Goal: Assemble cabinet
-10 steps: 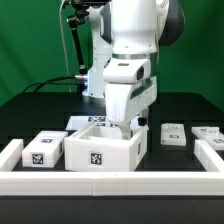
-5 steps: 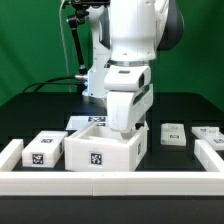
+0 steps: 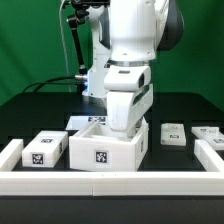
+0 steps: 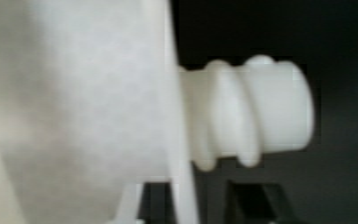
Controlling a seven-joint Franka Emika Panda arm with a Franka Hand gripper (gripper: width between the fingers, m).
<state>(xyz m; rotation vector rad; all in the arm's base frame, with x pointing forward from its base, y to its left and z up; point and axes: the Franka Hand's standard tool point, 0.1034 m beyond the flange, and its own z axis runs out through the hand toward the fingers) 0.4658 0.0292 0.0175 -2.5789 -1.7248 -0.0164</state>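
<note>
The cabinet body, an open white box with a tag on its front, stands at the middle front of the table. My gripper reaches down onto its wall on the exterior view's right. In the wrist view the gripper has one dark finger on each side of the body's thin white wall and is still closing on it. A ribbed white knob sticks out of that wall. A tagged drawer block lies to the body's left, and two smaller tagged blocks lie to its right.
Low white border rails run along the front, left and right. Another white tagged piece lies just behind the body. The arm's white base and black cables stand at the back.
The wrist settled lower onto the wall. The cabinet body has shifted slightly toward the exterior view's right. The other blocks have not moved.
</note>
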